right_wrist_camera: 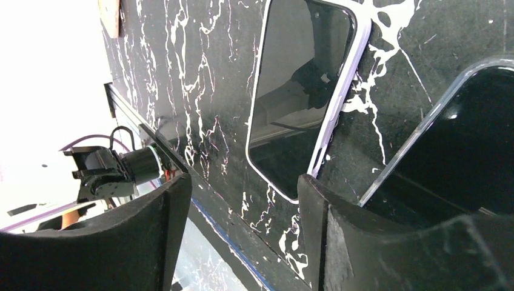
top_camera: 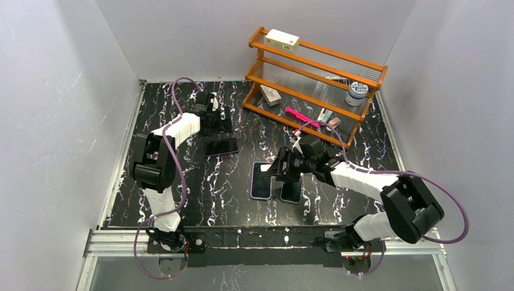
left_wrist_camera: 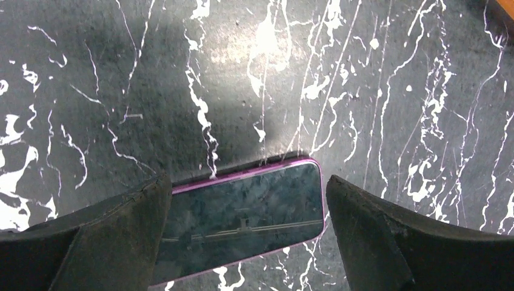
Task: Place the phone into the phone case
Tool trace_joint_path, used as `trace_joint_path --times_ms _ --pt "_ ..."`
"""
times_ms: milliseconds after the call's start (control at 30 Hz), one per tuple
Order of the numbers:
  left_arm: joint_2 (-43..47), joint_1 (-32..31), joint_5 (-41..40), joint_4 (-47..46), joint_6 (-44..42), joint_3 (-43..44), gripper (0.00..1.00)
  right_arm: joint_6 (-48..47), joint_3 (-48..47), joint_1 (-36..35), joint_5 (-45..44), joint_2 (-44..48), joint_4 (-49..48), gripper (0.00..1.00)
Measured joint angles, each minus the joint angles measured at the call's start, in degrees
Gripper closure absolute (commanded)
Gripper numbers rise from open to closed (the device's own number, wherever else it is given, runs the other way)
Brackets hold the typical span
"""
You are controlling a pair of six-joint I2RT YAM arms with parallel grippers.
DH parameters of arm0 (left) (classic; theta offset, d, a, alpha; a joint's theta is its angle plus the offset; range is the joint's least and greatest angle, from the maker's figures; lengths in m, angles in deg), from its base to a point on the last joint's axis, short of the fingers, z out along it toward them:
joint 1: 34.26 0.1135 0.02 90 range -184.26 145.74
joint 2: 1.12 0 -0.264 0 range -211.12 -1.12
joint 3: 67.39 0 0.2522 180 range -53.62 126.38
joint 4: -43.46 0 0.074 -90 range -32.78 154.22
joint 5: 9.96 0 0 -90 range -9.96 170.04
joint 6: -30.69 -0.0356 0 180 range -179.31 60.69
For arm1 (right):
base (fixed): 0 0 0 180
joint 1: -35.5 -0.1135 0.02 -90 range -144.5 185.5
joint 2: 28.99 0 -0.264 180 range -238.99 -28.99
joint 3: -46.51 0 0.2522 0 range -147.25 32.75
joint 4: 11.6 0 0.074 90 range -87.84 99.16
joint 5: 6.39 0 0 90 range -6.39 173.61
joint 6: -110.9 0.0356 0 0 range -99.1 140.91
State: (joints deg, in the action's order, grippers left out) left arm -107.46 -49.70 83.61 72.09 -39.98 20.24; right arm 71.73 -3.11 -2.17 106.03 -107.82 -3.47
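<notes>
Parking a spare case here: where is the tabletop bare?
Bare: the near-left patch between the left arm and the lilac-edged phone. Crowded: the middle, where the right hand hangs by that phone and the clear case, and the back right by the shelf.

At the centre of the frame a phone [top_camera: 260, 180] is laid flat on the counter [top_camera: 200, 194], a phone case [top_camera: 291, 193] is set just beside it on the right, a second phone [top_camera: 221, 147] is placed further up and left, and a rack [top_camera: 315, 85] is stood at the upper right.
</notes>
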Motion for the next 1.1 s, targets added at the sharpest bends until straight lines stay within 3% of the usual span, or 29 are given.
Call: trace_joint_path --times_ms 167,300,567,967,1100 --pt "-3.30 2.21 2.80 0.13 -1.14 1.57 0.04 -0.76 -0.26 0.00 -1.20 2.08 1.77 0.04" --pt "-5.99 2.99 5.57 3.41 -1.81 3.96 0.08 -3.72 -3.30 0.00 -3.91 2.14 4.90 0.01" --pt "-5.03 3.02 8.15 5.86 -2.05 2.82 0.12 -6.16 -8.00 0.00 -5.14 1.73 5.29 0.07" --pt "9.18 3.06 14.62 7.21 2.19 -15.26 0.18 -3.45 -8.00 -0.02 -0.83 -4.74 0.98 0.19" --pt "13.79 3.08 18.62 2.43 7.32 -22.05 0.23 -1.60 -8.70 -0.31 1.01 -8.39 -2.43 0.24"
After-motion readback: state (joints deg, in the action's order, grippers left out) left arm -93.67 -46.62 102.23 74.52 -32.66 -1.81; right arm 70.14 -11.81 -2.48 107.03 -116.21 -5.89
